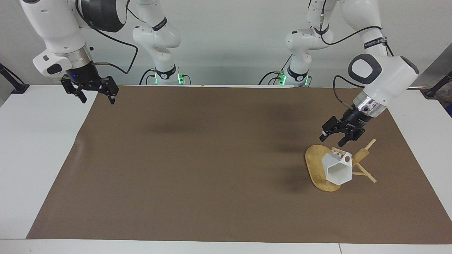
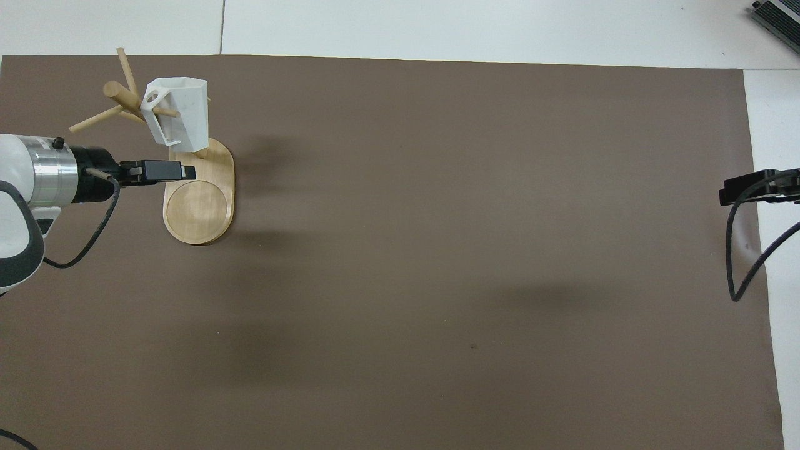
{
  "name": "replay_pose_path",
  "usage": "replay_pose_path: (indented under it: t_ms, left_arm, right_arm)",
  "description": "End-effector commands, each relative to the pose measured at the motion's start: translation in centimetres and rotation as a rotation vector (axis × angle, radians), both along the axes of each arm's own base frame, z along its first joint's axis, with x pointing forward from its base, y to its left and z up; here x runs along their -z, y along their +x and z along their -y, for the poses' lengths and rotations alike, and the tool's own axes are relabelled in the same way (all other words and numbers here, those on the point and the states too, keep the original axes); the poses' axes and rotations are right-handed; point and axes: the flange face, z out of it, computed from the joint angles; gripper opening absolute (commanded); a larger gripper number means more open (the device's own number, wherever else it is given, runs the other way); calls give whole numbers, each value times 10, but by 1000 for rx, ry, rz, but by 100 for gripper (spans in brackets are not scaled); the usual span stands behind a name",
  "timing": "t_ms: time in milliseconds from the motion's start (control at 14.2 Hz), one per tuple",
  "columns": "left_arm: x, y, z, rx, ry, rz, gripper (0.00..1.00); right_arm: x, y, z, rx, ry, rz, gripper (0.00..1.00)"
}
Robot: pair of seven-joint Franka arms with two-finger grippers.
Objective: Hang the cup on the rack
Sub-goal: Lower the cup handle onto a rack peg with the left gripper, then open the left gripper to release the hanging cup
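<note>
The white faceted cup (image 1: 338, 168) (image 2: 181, 115) hangs by its handle on a thin peg of the bamboo rack (image 1: 314, 162) (image 2: 200, 206), tilted, with its hexagonal mouth turned away from the robots. The rack stands at the left arm's end of the table. My left gripper (image 1: 332, 140) (image 2: 187, 170) is open and holds nothing. It hovers over the rack's oval base, just clear of the cup. My right gripper (image 1: 99, 101) (image 2: 722, 195) waits open in the air over the mat's edge at the right arm's end.
A brown mat (image 1: 212, 158) covers most of the white table (image 1: 35, 148). The rack's other pegs (image 1: 367, 175) stick out toward the table's end. A dark device corner (image 2: 778, 15) shows at the table's farthest edge.
</note>
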Motion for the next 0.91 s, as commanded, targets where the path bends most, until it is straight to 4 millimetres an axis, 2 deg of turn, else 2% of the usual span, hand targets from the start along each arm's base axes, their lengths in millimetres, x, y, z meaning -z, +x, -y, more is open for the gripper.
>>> replay_pose_path:
  t_ms: [0, 141, 281, 563, 704, 844]
  left_arm:
    - [-28, -12, 9, -198, 31, -112, 100]
    - [-43, -23, 13, -126, 112, -105, 100]
    - [-51, -34, 25, 139, 230, -51, 100]
    - [-61, -41, 29, 478, 285, 59, 100]
    - [-63, -51, 54, 757, 312, 120, 100]
    - [-63, -58, 63, 993, 326, 166, 100]
  right_arm:
    - [-1, -6, 1, -8, 14, 13, 100]
    - [-1, -6, 0, -11, 14, 13, 100]
    - [-1, -6, 1, -9, 14, 13, 100]
    - [-1, -6, 1, -9, 14, 13, 100]
    - [-1, -6, 0, -11, 14, 13, 100]
    - [-1, -6, 1, -9, 14, 13, 100]
